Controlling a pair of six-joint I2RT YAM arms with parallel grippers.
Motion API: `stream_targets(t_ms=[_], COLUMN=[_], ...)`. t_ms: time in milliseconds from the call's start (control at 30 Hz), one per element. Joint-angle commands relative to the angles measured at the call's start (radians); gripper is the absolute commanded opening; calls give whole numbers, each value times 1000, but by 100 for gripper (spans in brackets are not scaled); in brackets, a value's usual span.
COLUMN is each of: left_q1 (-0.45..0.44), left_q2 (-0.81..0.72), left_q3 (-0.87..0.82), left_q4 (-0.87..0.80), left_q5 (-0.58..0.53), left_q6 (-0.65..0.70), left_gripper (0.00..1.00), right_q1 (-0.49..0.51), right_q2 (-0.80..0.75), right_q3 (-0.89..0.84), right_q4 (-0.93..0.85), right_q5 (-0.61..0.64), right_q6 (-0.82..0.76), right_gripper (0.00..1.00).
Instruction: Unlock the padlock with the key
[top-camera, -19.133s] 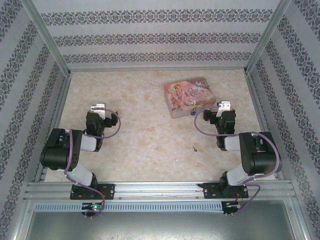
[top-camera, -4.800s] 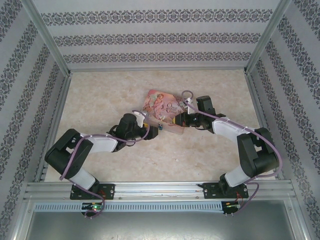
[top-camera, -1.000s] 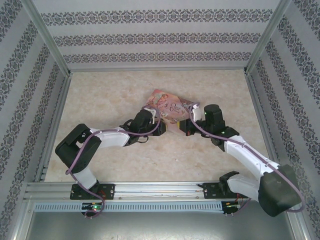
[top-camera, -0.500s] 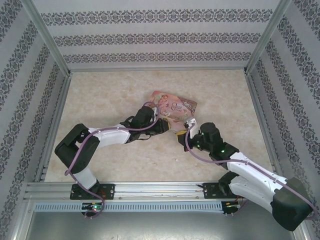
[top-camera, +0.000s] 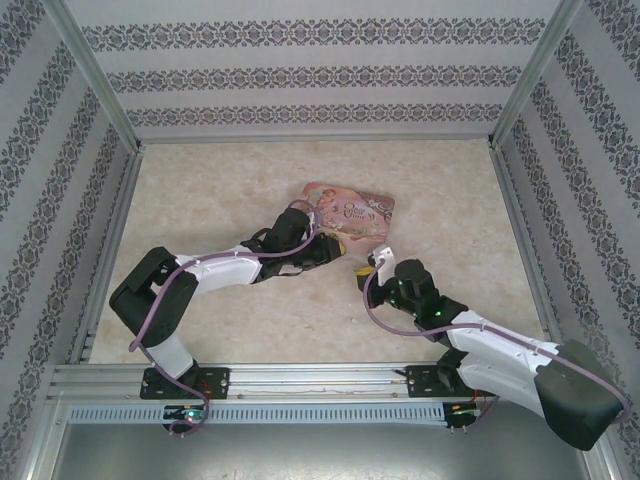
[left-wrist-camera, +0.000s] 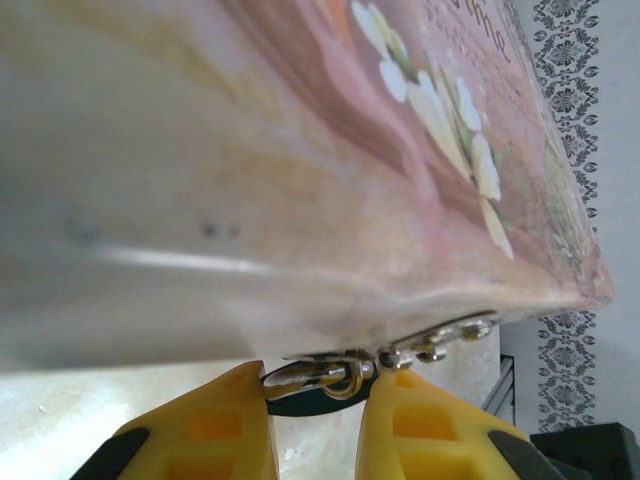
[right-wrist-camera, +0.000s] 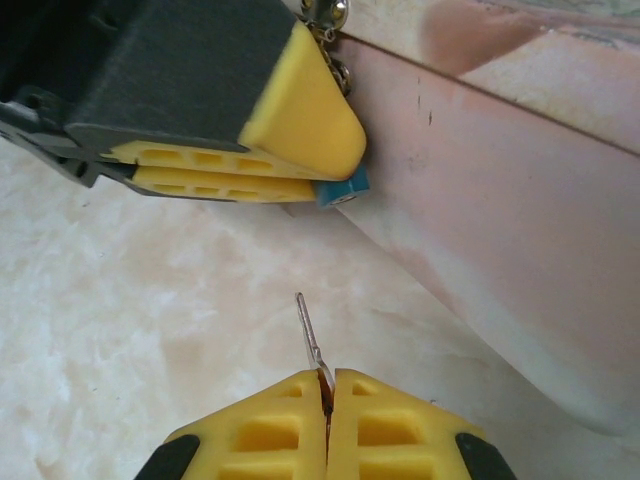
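Only bare table (right-wrist-camera: 120, 330) separates key (right-wrist-camera: 309, 332) from padlock (right-wrist-camera: 340, 188).

The rectangular metal tin (top-camera: 352, 213) is pink with a pastel illustration and white flowers, and the tiny padlock (right-wrist-camera: 341, 189) has a bluish-teal body and silver shackle. The finger pads (right-wrist-camera: 300, 110) are yellow, the thin metal key (right-wrist-camera: 309, 332) is silver, and the robot arms (top-camera: 225, 268) are black and white with purple cables (top-camera: 367, 293). The table top (top-camera: 220, 190) is cream marbled with faint brown; the enclosure walls (top-camera: 320, 75) are white with dark damask bands.
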Motion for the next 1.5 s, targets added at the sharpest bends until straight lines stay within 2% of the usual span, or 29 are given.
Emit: stream_targets(t_ms=[0, 533, 900, 1467], left_q1=[-10, -4, -4, -4], left_q2=[-8, -1, -12, -22], left_q3=[46, 82, 74, 60], left_q4=[24, -6, -5, -2], left_q5=[56, 78, 75, 76], left_q6=[-51, -73, -76, -78], left_gripper=[16, 17, 17, 17], right_q1=[15, -17, -53, -55], right_q2=[37, 150, 162, 205], right_q3=[-16, -17, -1, 34], right_q4=[105, 255, 269, 303], right_q5=[38, 46, 26, 5], right_q6=[-24, -19, -20, -15], right_gripper=[0, 0, 0, 0])
